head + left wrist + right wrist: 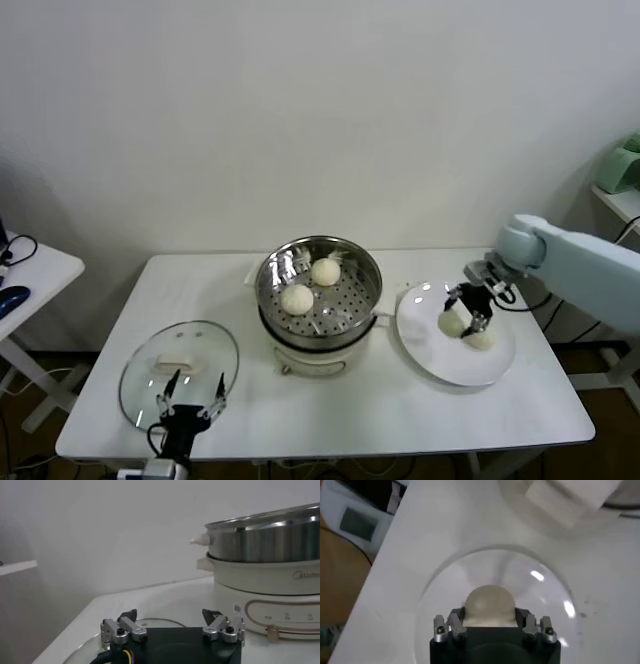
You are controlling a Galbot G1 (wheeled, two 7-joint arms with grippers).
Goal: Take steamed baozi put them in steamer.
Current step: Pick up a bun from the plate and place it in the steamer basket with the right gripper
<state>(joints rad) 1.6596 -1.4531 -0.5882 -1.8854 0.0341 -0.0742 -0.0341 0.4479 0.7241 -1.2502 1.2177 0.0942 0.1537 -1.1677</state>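
The right gripper (466,310) is down over the white plate (440,362) at the right of the table (400,410), its jaws closed in on one steamed baozi (489,605). In the right wrist view the bun sits squarely between the two fingers (456,622), which press on its sides. A second bun (481,339) lies on the plate just beside the gripped one, on its near-right side. To the left of the plate stands the steamer (318,283), with two more buns (297,298) resting on its perforated bottom, one nearer and one farther right. The left gripper (188,404) hangs idle at the near left, above the near edge of the glass lid (178,368), its jaws spread apart and holding nothing.
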